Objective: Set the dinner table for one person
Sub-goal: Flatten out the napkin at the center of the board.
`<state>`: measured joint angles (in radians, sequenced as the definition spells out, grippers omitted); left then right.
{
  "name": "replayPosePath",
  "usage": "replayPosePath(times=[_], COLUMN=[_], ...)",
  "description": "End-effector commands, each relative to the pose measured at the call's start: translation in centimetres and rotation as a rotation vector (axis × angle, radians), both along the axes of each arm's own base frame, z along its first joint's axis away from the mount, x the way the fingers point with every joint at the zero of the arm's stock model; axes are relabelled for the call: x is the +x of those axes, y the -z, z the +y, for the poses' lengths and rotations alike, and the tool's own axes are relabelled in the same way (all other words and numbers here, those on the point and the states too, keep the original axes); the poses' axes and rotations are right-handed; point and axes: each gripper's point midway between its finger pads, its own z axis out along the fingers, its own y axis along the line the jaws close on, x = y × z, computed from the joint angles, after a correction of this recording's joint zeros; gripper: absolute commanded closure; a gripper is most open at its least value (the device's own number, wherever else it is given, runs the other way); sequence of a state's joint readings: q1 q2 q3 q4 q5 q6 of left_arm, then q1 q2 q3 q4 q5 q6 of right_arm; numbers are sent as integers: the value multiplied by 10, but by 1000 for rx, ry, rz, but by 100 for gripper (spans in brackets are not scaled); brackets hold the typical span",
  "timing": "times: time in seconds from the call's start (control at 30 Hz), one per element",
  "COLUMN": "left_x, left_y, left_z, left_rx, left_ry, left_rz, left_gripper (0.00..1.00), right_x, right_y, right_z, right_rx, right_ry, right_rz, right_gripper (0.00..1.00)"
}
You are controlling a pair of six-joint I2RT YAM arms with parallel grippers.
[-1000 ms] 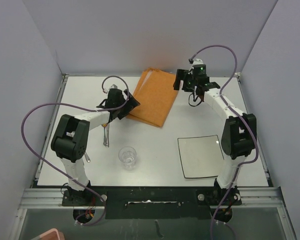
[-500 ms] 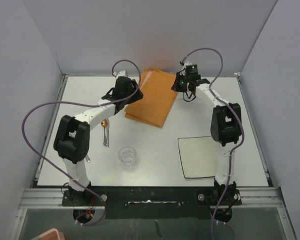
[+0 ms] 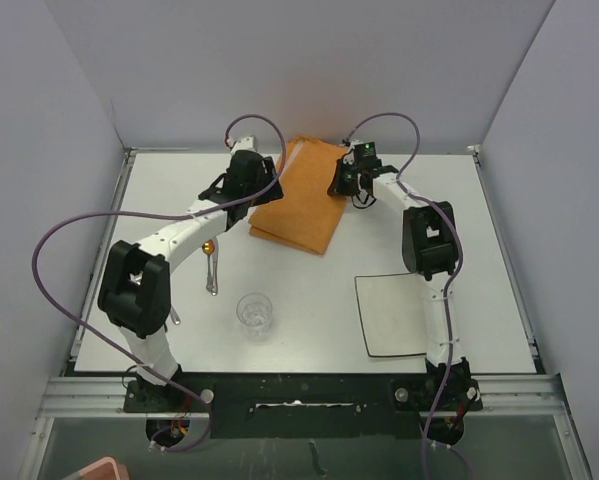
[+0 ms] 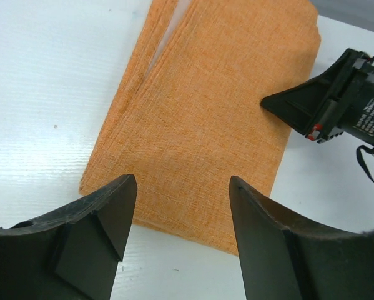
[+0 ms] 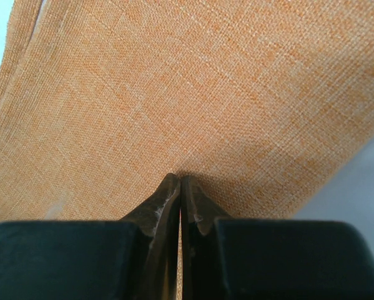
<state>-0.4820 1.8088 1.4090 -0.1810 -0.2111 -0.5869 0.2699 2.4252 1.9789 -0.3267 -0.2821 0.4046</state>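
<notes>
The left arm (image 3: pixel 169 240) and the right arm (image 3: pixel 434 290) are white with black joints. A long purple cable (image 3: pixel 251 118) loops off each. The left gripper (image 4: pixel 182 187) has thick black fingers (image 4: pixel 105 212). A green light (image 3: pixel 365 152) glows on the right wrist.

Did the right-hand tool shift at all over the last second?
Yes. In the overhead view the right tool moved left, from clear of the orange cloth to its right edge.

Dinner table (image 3: pixel 159 195): matte white, grey metal edging. Cloth mat (image 3: pixel 304 200), upper centre: plain orange with a fine woven grain and no print. Plate (image 3: pixel 394 312), lower right: white. Glass (image 3: pixel 255 313): clear. Arms (image 3: pixel 184 232): white with black joints. Cables (image 3: pixel 69 235): purple. Left gripper (image 4: pixel 183 187) and right gripper (image 5: pixel 180 182): black.
</notes>
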Motion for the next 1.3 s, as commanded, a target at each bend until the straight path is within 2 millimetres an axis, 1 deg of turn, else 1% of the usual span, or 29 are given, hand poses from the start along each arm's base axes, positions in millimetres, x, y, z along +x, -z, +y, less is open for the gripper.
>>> replayPosePath(times=[0.0, 0.07, 0.1, 0.17, 0.2, 0.27, 0.33, 0.43, 0.5, 0.63, 0.7, 0.77, 0.83, 0.93, 1.03, 1.1, 1.17, 1.27], left_x=[-3, -1, 0, 2, 3, 4, 4, 2, 0, -3, -5, -7, -10, -16, -22, -25, -28, -31], left_y=[-74, -85, -93, -104, -109, -117, -122, -125, -123, -121, -121, -122, -121, -120, -121, -120, -121, -119], left_z=[10, 14, 17, 24, 27, 32, 34, 33, 33, 33, 33, 35, 36, 40, 45, 49, 52, 55], left_rx=[-8, 2, 0, -11, -18, -28, -47, -67, -75, -81, -82, -83, -81, -75, -60, -52, -49, -39], left_ry=[-3, -11, -15, -31, -36, -47, -47, -45, -45, -41, -39, -41, -44, -46, -54, -59, -65, -66], left_rz=[-156, -172, -183, -192, -197, -205, -205, -202, -196, -188, -188, -191, -187, -183, -186, -184, -188, -185], left_gripper=[40, 38, 37, 37, 36, 36, 35, 35, 35, 35, 35, 35, 35, 34, 34, 34, 34, 34], right_x=[1, -16, -26, -46, -55, -72, -90, -105, -113, -139, -148, -150, -148, -134, -115, -105, -99, -86], right_y=[-5, 13, 18, 28, 31, 32, 31, 23, 22, 22, 19, 18, 20, 19, 17, 19, 23, 21], right_z=[7, 1, -2, -8, -10, -15, -12, 6, 27, 86, 112, 130, 143, 149, 144, 135, 125, 104], right_rx=[15, -28, -55, -103, -122, -167, -190, -176, -139, -73, -59, -38, -2, 13, 4, 9, 15, 0], right_ry=[8, 18, 19, 26, 29, 51, 62, 57, 33, -37, -77, -99, -103, -83, -48, -13, 21, 72], right_rz=[-2, 47, 63, 97, 110, 126, 139, 143, 160, 189, 181, 177, 191, 181, 163, 163, 171, 152], right_gripper=[100, 100, 100, 100, 100, 100, 100, 100, 100, 100, 100, 100, 100, 100, 100, 100, 100, 100])
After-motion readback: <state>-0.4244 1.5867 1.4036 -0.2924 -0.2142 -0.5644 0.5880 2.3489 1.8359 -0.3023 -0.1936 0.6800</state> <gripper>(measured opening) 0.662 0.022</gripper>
